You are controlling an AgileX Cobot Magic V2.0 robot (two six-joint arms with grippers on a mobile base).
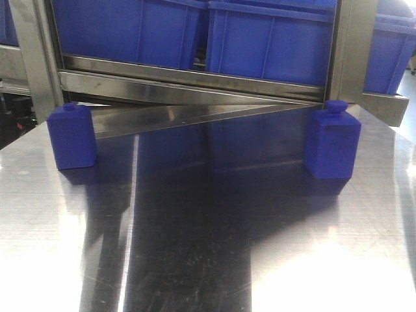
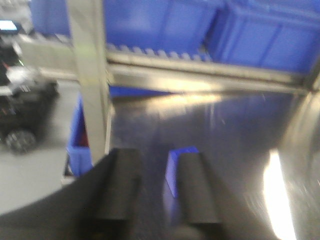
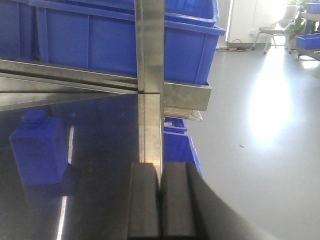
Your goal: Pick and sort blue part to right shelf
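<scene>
At the back left of the steel table (image 1: 195, 260), just in front of the shelf rail (image 1: 195, 81), the blue part (image 1: 71, 136) stands upright with its low nub on top. The look-alike block (image 1: 333, 143), with the bigger cap, stands well apart at the back right and should be left alone. The left tool (image 2: 156, 167) is released, its 2 pads spread, and a blue corner shows beside one pad. That view is blurred, so clearance is unclear. The right tool (image 3: 160, 170) is clenched on nothing. For a good grasp, I judge the left tool should centre the boxy body between its pads, square to the flat sides. It should close low on the body, not on the sloped shoulders.
</scene>
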